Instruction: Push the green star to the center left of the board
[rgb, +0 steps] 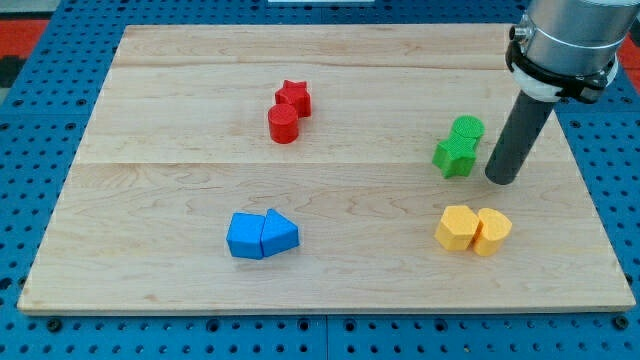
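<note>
The green star (455, 156) lies at the view's right of the wooden board (150, 190), touching a green cylinder (467, 129) just above it. My tip (502, 180) stands on the board just to the right of the green star, a small gap between them. The rod rises up and to the right to the arm's grey end at the view's top right.
A red star (294, 97) and a red cylinder (283, 124) touch near the top middle. Two blue blocks (262, 235) sit together at the lower middle. Two yellow blocks (473, 229) sit together below my tip. A blue pegboard surrounds the board.
</note>
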